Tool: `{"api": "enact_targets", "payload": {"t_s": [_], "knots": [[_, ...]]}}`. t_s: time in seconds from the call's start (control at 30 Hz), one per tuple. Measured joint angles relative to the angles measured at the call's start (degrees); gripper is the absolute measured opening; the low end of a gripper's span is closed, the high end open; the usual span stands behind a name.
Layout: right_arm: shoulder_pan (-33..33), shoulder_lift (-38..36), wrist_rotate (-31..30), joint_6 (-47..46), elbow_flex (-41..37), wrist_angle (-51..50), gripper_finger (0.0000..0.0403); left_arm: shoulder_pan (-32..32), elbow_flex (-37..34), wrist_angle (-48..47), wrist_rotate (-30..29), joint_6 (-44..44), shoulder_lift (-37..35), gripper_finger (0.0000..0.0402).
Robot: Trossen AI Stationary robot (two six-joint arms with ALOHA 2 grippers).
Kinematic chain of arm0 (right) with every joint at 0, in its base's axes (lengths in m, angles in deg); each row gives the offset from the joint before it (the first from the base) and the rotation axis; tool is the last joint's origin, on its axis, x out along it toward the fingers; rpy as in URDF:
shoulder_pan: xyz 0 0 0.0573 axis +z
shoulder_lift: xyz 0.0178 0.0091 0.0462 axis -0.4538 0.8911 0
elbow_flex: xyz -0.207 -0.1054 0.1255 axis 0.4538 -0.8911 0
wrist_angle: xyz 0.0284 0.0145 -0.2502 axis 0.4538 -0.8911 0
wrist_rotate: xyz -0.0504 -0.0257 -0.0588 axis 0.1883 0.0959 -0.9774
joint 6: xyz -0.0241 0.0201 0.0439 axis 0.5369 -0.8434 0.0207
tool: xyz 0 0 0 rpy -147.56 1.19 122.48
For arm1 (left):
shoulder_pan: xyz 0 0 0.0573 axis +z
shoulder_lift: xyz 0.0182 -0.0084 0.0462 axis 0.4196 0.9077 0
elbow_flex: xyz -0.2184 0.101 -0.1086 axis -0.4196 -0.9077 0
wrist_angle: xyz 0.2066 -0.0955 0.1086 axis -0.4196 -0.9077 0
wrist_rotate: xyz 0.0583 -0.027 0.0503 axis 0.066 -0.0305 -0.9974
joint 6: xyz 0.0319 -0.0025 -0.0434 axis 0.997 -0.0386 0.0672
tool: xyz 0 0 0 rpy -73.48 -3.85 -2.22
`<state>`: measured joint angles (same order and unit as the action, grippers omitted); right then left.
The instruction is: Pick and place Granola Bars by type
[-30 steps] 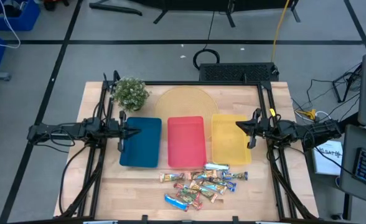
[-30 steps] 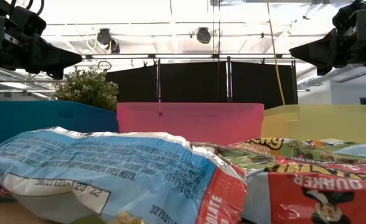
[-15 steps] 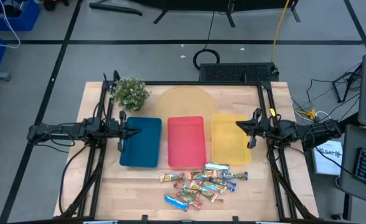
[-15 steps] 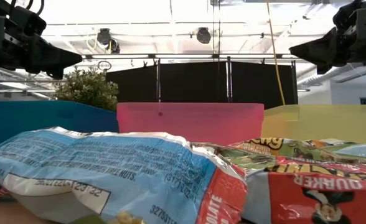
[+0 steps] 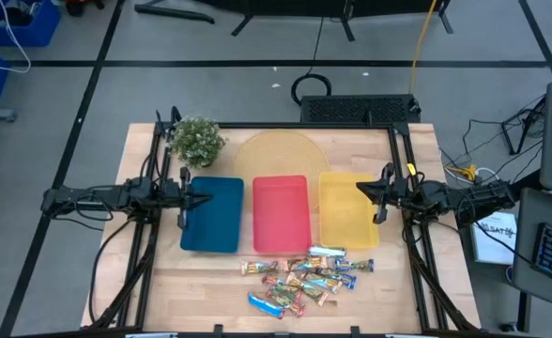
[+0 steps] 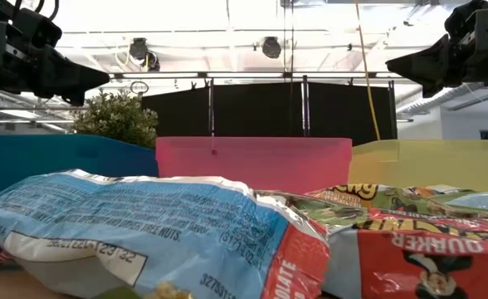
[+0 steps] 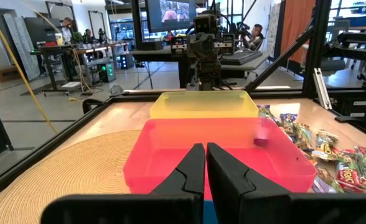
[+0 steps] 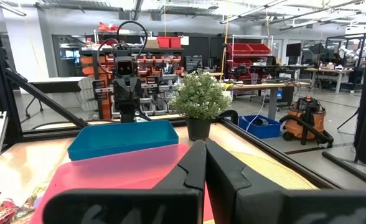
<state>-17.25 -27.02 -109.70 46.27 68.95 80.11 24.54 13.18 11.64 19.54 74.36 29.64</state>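
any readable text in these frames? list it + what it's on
"32753113" on the pale blue wrapper nearest the low camera; the date-like code above it is too blurred to give.
"OLATE", a cut-off word on that wrapper's red end.
"DURKER" is how it seems to read, on the red wrapper.
Fine print on the blue wrapper: too small.
Bars from above: unreadable.

The high view is looking straight down from well above the table [image 5: 417,150], taking in all its edges and the floor around it. The low view is sitting at table-top height at the front edge, facing the back edge, very near the Granola Bars [image 6: 144,232]. The left wrist view is looking across the red tray [image 7: 214,149] toward the right edge; the right wrist view is facing the opposite way, toward the left edge. All four views are sharing the red tray.
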Motion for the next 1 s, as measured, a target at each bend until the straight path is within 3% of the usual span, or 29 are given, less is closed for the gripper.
{"api": "enact_targets", "payload": {"t_s": [0.27, 0.5, 0.6, 0.83, 1.0], "knots": [[0.0, 0.0, -0.1, 2.6, 0.0, 0.3, 0.0000, 0.0, 0.0, 0.0, 0.0, -11.3, 0.0, 0.0026], [0.0, 0.0, 1.2, 4.0, 0.0, 2.8, 0.0000, 0.0, 0.0, 0.0, 0.0, -15.6, 0.0, 0.0026], [0.0, 1.2, 4.3, 3.4, 0.0, 2.6, 0.0000, 0.0, 0.0, 0.3, 0.1, -13.8, 0.0, 0.0026], [0.0, 4.4, 4.6, 7.4, 0.5, 9.8, 0.0000, 0.0, 0.0, 1.8, 0.1, -7.5, 0.0, 0.0026], [0.1, 12.2, 4.4, 9.5, 6.7, 7.5, 0.0000, 0.0, 0.0, 2.3, 0.0, -5.3, 0.0, 0.0026]]}}
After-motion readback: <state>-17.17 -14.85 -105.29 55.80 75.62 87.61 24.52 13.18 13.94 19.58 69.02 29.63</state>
